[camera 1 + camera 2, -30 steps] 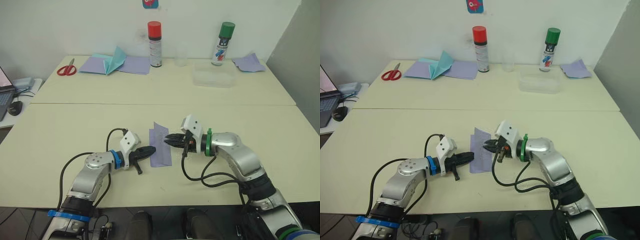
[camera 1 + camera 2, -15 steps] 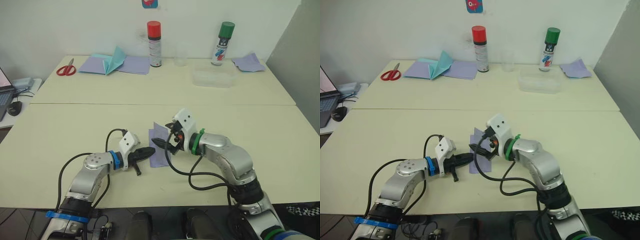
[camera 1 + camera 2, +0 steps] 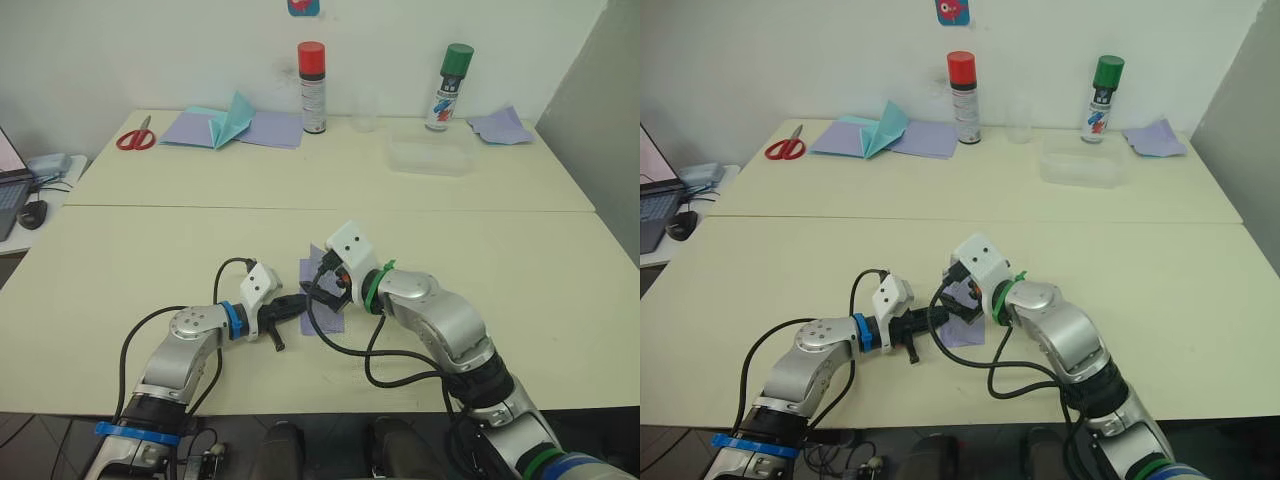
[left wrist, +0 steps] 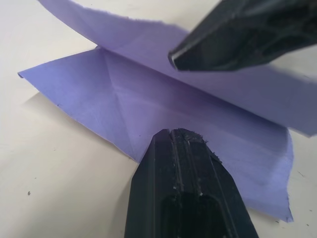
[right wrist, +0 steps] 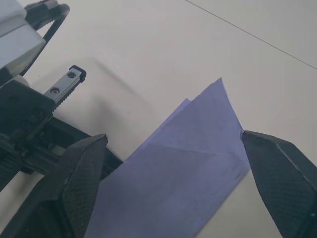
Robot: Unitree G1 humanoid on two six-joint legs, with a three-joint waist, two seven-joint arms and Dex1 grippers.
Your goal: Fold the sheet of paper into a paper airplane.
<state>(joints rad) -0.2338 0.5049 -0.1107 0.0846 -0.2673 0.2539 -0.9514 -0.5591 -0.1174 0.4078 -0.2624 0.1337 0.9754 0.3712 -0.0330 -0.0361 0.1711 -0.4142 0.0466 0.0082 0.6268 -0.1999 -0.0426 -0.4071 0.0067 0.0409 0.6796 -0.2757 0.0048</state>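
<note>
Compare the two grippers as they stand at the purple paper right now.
The left gripper is shut, fingers pressed together, its tip resting on the sheet of paper and pinning its lower layer. The right gripper is open, fingers spread wide across the folded sheet. Both are black and meet at the same sheet.

The two head views look forward and down from above the arms, taking in the whole pale surface back to the wall; they share nearly the same scene, offset sideways. The left wrist view sits very close along its closed left hand, facing the sheet of paper. The right wrist view looks down between its spread fingers (same sheet, other side).
</note>
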